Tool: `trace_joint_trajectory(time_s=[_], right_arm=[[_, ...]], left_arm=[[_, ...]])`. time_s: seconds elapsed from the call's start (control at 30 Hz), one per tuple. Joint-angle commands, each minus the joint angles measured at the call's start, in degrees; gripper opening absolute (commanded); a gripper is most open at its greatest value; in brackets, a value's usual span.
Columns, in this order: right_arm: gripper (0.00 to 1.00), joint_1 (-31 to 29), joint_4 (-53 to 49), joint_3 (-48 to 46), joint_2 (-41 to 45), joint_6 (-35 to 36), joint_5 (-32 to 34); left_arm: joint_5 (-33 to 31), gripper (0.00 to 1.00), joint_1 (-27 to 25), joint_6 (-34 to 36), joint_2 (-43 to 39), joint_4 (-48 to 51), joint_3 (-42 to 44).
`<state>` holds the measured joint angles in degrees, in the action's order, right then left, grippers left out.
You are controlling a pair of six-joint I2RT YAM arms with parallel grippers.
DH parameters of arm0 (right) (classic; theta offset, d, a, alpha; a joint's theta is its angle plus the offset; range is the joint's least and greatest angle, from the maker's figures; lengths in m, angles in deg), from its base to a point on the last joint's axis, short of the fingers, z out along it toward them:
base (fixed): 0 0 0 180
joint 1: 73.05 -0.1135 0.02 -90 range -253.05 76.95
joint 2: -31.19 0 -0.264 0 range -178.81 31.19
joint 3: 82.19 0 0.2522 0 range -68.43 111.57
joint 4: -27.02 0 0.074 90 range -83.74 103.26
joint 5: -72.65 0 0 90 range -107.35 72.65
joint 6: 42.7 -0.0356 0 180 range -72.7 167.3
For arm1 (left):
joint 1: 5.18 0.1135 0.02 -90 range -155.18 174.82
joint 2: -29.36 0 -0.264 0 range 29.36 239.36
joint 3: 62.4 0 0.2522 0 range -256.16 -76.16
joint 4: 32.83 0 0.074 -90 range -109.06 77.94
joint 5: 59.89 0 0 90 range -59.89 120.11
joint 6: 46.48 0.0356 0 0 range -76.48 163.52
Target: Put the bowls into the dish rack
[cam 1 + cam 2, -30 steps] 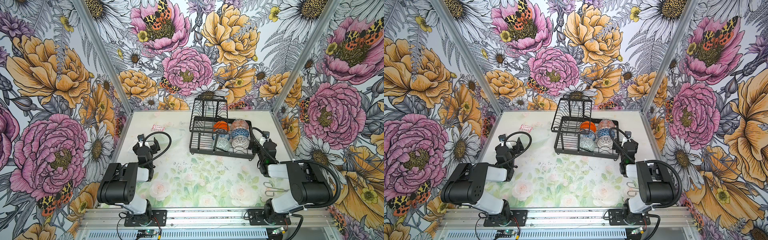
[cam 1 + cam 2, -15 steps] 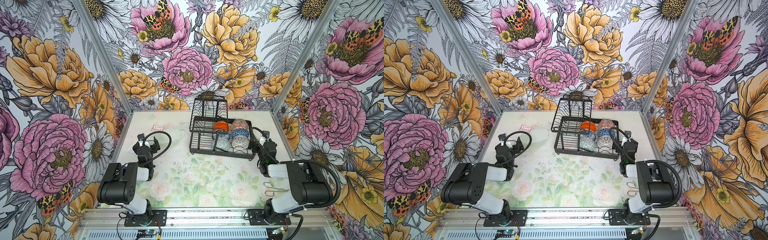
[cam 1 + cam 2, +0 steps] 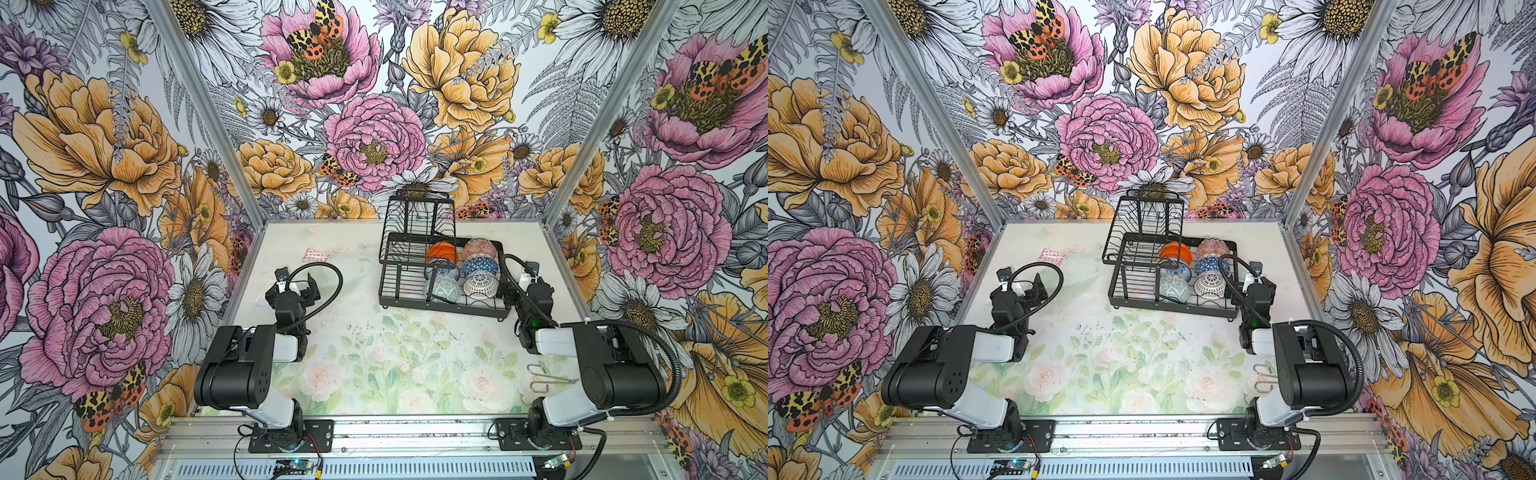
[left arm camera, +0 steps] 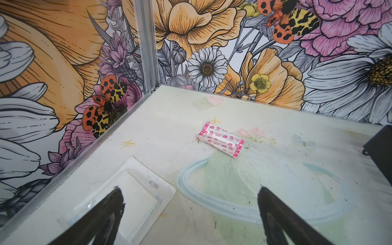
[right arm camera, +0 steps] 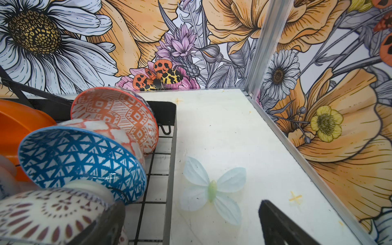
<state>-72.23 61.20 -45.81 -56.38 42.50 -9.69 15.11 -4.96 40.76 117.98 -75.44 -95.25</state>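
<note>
Pink wrapper (image 4: 220,139), lettering unreadable, lies near the left hand (image 4: 189,191), spread empty like the right hand (image 5: 188,206).

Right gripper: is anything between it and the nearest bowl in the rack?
Nothing visible. The open right gripper is close beside the white patterned bowl, which sits in the rack.

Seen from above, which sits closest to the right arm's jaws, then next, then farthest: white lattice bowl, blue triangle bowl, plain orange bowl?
In a top view:
1. White lattice bowl, front right of the dish rack, beside the jaws of the right gripper.
2. Blue triangle bowl, just behind it.
3. Plain orange bowl, farther back and left.
</note>
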Motion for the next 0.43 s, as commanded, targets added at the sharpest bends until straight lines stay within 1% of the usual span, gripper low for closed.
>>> trace_joint_trajectory(time_s=[0.0,0.4], right_arm=[[0.99,-0.16,0.96,-0.01,-0.23,0.78,-2.21],[1.00,-0.20,0.99,0.05,-0.29,0.74,-1.88]], left_arm=[[0.48,0.99,-0.23,0.73,0.22,-0.52,-0.94],[0.47,0.99,-0.23,0.70,0.24,-0.53,-0.88]])
